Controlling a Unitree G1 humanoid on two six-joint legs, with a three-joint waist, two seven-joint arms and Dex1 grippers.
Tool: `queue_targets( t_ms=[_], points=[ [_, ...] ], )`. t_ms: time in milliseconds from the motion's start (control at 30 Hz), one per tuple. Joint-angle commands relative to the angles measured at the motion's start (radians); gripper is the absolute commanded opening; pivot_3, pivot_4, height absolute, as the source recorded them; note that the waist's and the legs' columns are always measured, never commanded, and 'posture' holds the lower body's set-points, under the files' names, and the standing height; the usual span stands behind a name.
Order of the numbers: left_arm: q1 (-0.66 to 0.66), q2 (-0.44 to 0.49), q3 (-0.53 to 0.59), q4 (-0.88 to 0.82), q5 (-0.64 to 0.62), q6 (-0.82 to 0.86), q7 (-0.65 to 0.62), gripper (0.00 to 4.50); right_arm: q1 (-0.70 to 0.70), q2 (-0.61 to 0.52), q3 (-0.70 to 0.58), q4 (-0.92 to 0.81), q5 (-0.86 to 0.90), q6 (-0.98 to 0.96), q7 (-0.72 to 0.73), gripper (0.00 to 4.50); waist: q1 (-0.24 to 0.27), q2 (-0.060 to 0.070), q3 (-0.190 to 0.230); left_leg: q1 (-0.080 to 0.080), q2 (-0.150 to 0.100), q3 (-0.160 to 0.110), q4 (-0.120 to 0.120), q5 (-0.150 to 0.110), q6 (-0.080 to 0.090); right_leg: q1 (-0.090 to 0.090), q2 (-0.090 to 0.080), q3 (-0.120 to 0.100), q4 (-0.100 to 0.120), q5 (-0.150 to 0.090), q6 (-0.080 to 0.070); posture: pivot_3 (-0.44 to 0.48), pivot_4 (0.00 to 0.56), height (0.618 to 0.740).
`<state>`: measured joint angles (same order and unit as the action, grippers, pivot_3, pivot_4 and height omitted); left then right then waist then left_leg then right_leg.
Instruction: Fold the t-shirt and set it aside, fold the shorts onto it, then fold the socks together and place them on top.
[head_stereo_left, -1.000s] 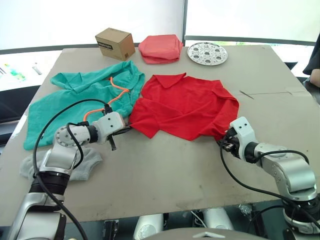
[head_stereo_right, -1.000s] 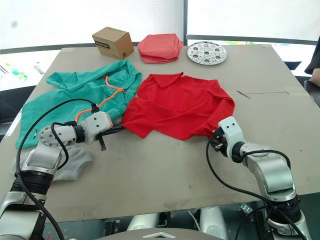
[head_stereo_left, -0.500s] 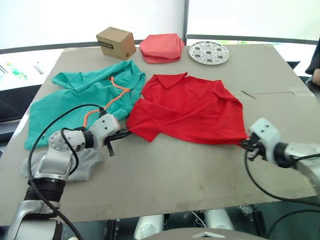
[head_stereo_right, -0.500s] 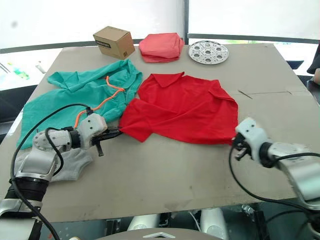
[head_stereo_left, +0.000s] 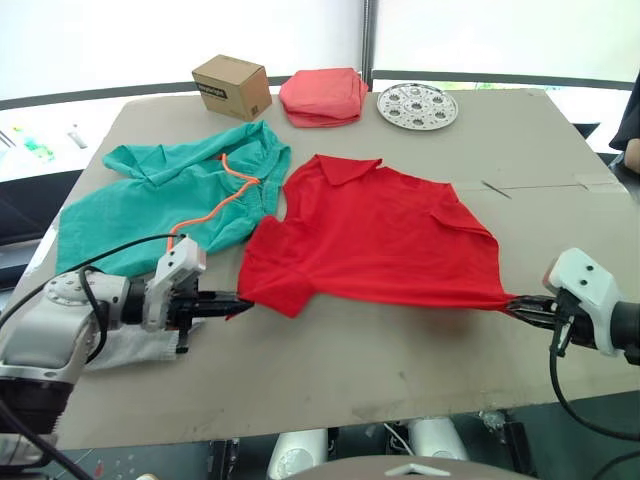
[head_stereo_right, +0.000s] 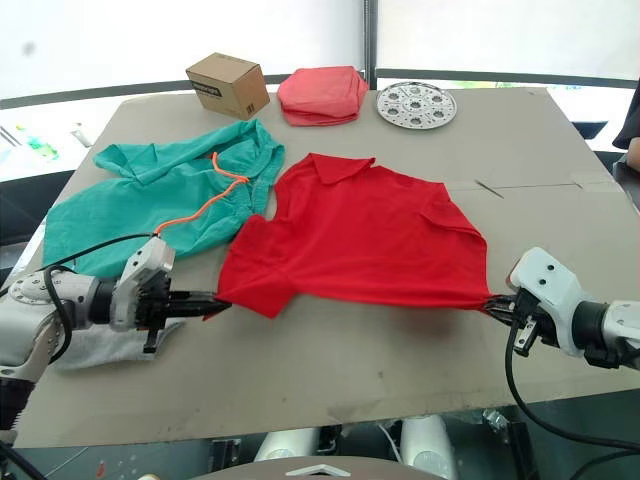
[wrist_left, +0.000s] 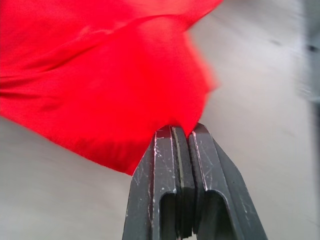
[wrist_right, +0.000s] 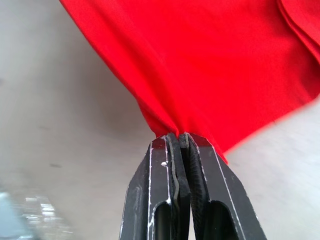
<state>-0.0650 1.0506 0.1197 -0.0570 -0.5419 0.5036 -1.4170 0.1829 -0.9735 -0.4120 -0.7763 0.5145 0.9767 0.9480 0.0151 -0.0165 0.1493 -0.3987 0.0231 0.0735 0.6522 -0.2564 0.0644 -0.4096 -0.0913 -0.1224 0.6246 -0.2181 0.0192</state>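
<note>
T-shirt (head_stereo_left: 375, 235), bright red, spread across the middle of the tabletop (head_stereo_left: 330, 350) and drawn taut along its near side edge between the two grippers. First step of the task in hand, by the look of it: flattening the shirt before any fold; no fold yet made. Left gripper (head_stereo_left: 232, 303) at the near left corner of the shirt, jaws pressed together and pinching a point of red cloth, confirmed in the left wrist view, where the fabric (wrist_left: 100, 80) fans outward from the shut tips. Right gripper (head_stereo_left: 515, 303) at the near right corner, jaws likewise pinching the hem, the cloth (wrist_right: 200, 65) rising out of the closed tips in the right wrist view. Collar end of the shirt pointing left, toward the shorts.

Shorts (head_stereo_left: 165, 195), teal-green with an orange drawstring cord (head_stereo_left: 215, 205), lying to the left, touching the shirt's left edge. Light grey socks (head_stereo_left: 130, 340) beneath the left arm, near the front left. Cardboard box (head_stereo_left: 232, 86), salmon-pink cloth bundle (head_stereo_left: 322, 96) and perforated metal disc (head_stereo_left: 417, 105) along the far edge, well apart from the work.

Next move, as a judgement: both pinched corners carried together up and over toward the shirt's far side edge, kept level so the near edge lands square, with care not to drag the shorts along.
</note>
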Motion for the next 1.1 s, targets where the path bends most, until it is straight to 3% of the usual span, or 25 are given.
queue_targets(
  t_ms=[33,233,300,433,533,600,700,767,867,933,1033,1100],
  points=[
    [0.021,0.034,0.044,-0.039,-0.022,0.01,-0.028,0.0,0.018,0.014,-0.046,-0.044,0.058,-0.013,0.008,0.05,0.0,0.0,0.0,0.0,0.0,0.0,0.0,-0.002,-0.003,0.0,0.0,0.0,0.0,0.0,0.0,0.0,0.15,0.736],
    [0.059,0.087,0.089,-0.074,-0.091,0.11,-0.081,0.0,0.13,0.008,-0.114,-0.104,0.186,0.026,0.095,0.05,0.002,-0.001,0.0,0.0,0.0,0.0,0.0,-0.002,-0.004,0.0,-0.001,0.0,0.0,0.0,0.0,0.0,0.15,0.736],
    [0.115,0.142,0.124,-0.088,-0.118,0.153,-0.145,0.0,0.173,-0.006,-0.189,-0.115,0.239,0.039,0.133,0.05,0.0,0.0,0.0,0.0,0.0,-0.001,-0.001,-0.002,-0.004,0.0,-0.001,-0.001,-0.001,0.0,0.0,0.0,0.15,0.736],
    [0.223,0.298,0.256,-0.1,-0.316,0.3,-0.197,0.0,0.203,-0.034,-0.428,-0.109,0.414,0.11,0.2,0.05,-0.001,0.0,0.001,0.0,0.0,0.0,-0.001,-0.003,-0.005,-0.001,0.0,0.0,-0.001,0.0,0.0,0.0,0.15,0.736],
    [0.156,0.332,0.288,-0.042,-0.365,0.341,-0.197,0.0,0.183,-0.078,-0.543,-0.082,0.479,0.143,0.201,0.05,0.006,0.003,0.002,0.0,0.0,-0.001,0.0,-0.003,-0.005,-0.001,-0.001,0.0,-0.001,0.0,0.0,0.0,0.15,0.736],
    [-0.015,0.293,0.217,0.01,-0.339,0.343,-0.127,0.0,0.119,-0.123,-0.541,-0.054,0.497,0.142,0.15,0.05,0.014,0.005,0.003,0.0,-0.001,-0.001,0.0,-0.003,-0.005,-0.001,-0.002,0.0,-0.001,-0.001,-0.001,0.0,0.15,0.736],
    [-0.395,0.087,0.032,0.114,-0.146,0.268,0.141,0.0,-0.027,-0.224,-0.329,-0.006,0.339,0.071,-0.031,0.05,0.027,0.009,0.003,0.0,-0.001,0.0,0.0,-0.003,-0.004,0.0,-0.003,0.0,-0.004,-0.001,-0.001,0.0,0.15,0.736],
    [-0.631,-0.066,-0.057,0.208,-0.035,0.23,0.279,0.0,-0.27,-0.238,-0.08,0.07,0.233,0.058,-0.228,0.05,0.033,0.005,0.003,0.004,-0.002,0.0,0.001,-0.002,-0.004,0.005,-0.003,0.0,-0.003,0.0,-0.001,0.0,0.15,0.736],
    [-0.924,-0.293,-0.134,0.485,0.175,0.022,0.528,0.0,-0.833,-0.04,0.417,0.312,-0.122,0.002,-0.483,0.05,0.014,-0.009,0.004,0.0,-0.003,0.002,0.003,0.003,-0.004,0.002,-0.002,0.001,-0.003,0.005,-0.004,0.0,0.15,0.736],
    [-1.068,-0.394,-0.125,0.689,0.265,-0.092,0.708,0.0,-1.054,0.041,0.631,0.519,-0.37,-0.126,-0.56,0.05,0.0,-0.012,0.004,-0.008,-0.005,0.001,0.007,0.007,-0.003,-0.005,0.001,0.007,-0.002,0.011,0.0,0.0,0.15,0.736],
    [-1.291,-0.479,-0.018,0.957,0.28,-0.307,0.979,0.0,-1.372,0.144,0.78,0.962,-0.673,-0.483,-0.752,0.05,-0.023,-0.012,0.004,-0.012,-0.005,0.004,0.01,0.008,-0.003,-0.01,0.003,0.009,0.001,0.013,0.001,0.0,0.15,0.736],
    [-1.388,-0.477,0.021,1.036,0.297,-0.465,1.04,0.0,-1.511,0.177,0.768,1.153,-0.724,-0.681,-0.808,0.05,-0.028,-0.013,0.005,-0.021,-0.009,0.008,0.0,0.01,-0.005,-0.024,0.003,0.01,0.002,0.015,0.003,0.0,0.15,0.736]
  ],
)
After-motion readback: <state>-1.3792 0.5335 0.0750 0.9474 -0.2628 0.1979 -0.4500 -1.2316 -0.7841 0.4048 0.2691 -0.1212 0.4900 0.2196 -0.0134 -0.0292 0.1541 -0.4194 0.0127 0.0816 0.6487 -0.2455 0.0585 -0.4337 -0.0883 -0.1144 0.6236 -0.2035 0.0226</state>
